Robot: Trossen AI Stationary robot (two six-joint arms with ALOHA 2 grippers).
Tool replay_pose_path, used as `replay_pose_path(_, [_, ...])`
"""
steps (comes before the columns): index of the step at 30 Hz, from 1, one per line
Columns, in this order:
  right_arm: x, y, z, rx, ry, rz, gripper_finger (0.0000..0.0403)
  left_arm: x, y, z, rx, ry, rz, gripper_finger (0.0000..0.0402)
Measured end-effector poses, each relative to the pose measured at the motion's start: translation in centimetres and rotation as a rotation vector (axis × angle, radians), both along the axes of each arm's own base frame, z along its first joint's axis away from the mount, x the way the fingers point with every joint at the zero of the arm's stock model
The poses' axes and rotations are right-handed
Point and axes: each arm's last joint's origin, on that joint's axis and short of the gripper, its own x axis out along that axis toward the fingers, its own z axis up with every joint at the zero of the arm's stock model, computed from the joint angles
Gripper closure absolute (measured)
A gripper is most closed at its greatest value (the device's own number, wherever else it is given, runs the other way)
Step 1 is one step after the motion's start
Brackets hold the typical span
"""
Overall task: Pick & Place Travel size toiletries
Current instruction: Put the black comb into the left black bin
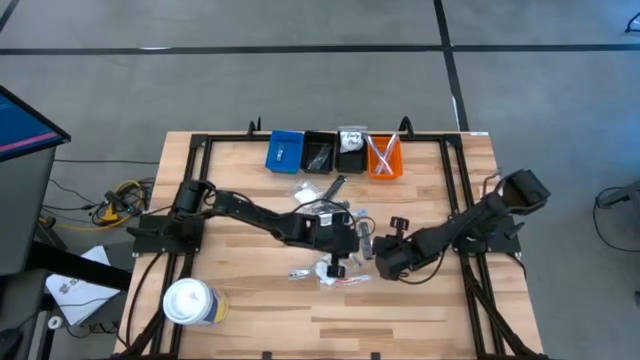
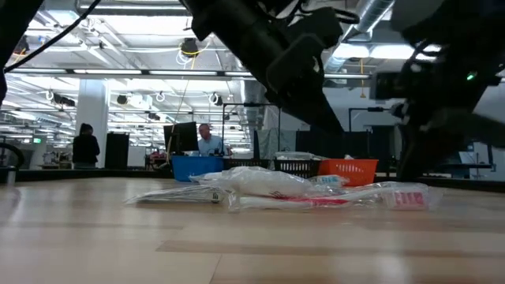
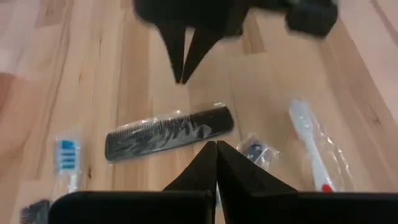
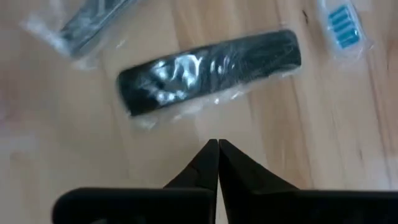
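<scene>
Two sets of jaws, both pressed together, nothing held.
L jaws (image 3: 216,149) & R jaws (image 4: 217,147) sit near each other, tips apart, over mid bench (image 1: 420,310); bagged black comb (image 4: 210,71) lies flat just ahead of R tips, blue-bristle toothbrush (image 4: 343,26) beside it.

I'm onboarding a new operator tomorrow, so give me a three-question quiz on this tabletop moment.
1. True or false: the right gripper is shut with nothing between its fingertips.
2. Multiple choice: what lies just ahead of it in the right wrist view? A) a toothbrush B) a wrapped black comb C) the white tub
3. Fill in: in the row of bins along the far edge, the bin at the right end is coloured ____.

Key: 1 true; 2 B; 3 orange. The left gripper is shut too, over the pile of wrapped toiletries.
</scene>
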Motion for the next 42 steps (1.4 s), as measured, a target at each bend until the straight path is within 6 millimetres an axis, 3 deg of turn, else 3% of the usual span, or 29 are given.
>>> replay_pose_path(6, [0.8,-1.2,-1.3,0.002,0.034,-0.054,0.0394,0.2,1.4,-0.5,-0.182,0.006,0.130,0.0394])
replay_pose_path(13, [1.6,-1.6,-1.3,0.036,-0.001,-0.042,0.0401,0.8,3.4,-5.2,-0.268,0.124,0.155,0.0399])
replay_pose_path(15, [1.7,-1.7,-1.3,0.038,-0.004,-0.040,0.0401,0.9,3.8,-5.7,-0.256,0.126,0.149,0.0400])
replay_pose_path(19, [1.7,-1.6,-1.3,0.039,-0.004,-0.035,0.0400,1.0,4.0,-4.7,-0.229,0.084,0.172,0.0400])
replay_pose_path(24, [1.8,-1.5,-1.3,0.041,-0.012,-0.028,0.0401,1.7,2.7,-3.1,-0.240,-0.045,0.103,0.0400])
replay_pose_path(37, [1.8,-1.5,-1.2,0.072,-0.009,-0.039,0.0401,2.1,3.4,-4.7,-0.228,-0.044,0.130,0.0400])
replay_pose_path(42, [1.5,-1.5,-0.5,0.126,-0.017,-0.070,0.0373,2.1,3.6,-4.7,-0.229,-0.048,0.133,0.0400])
